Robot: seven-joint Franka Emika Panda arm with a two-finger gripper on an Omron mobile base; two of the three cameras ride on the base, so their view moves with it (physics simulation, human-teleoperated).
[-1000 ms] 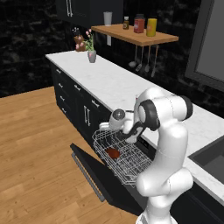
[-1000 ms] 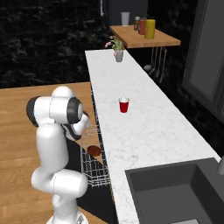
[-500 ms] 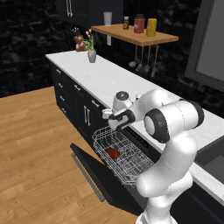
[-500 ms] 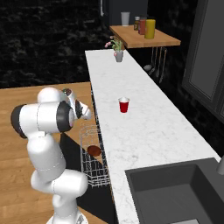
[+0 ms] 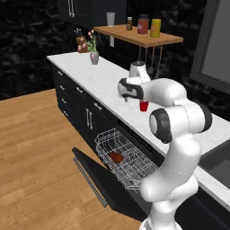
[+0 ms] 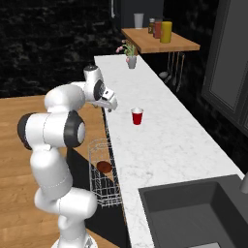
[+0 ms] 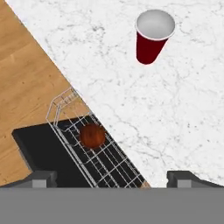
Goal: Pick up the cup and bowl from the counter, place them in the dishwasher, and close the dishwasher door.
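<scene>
The red cup (image 5: 143, 106) (image 6: 137, 116) (image 7: 153, 37) stands upright on the white marble counter (image 5: 108, 81) (image 6: 160, 150) (image 7: 175, 113). My gripper (image 5: 127, 99) (image 6: 112, 107) (image 7: 112, 179) hangs open and empty above the counter's front edge, a short way from the cup and apart from it. The reddish-brown bowl (image 5: 115, 157) (image 6: 103, 166) (image 7: 92, 135) lies in the white wire rack (image 5: 130, 164) (image 6: 99, 189) (image 7: 65, 105) pulled out of the dishwasher. The black dishwasher door (image 5: 101, 182) (image 7: 35, 148) is folded only part way down below the rack.
A dark sink (image 6: 193, 213) is set in the near end of the counter. A vase of flowers (image 5: 94, 56) (image 6: 131, 60) stands at the far end. A wooden shelf (image 5: 139, 38) (image 6: 160, 41) with canisters hangs over the counter, utensils beneath. Wooden floor (image 5: 36, 148) lies beside the door.
The arm has risen from over the rack and swung to above the counter's edge toward the cup. The bowl stays in the rack. The jaws remain open.
</scene>
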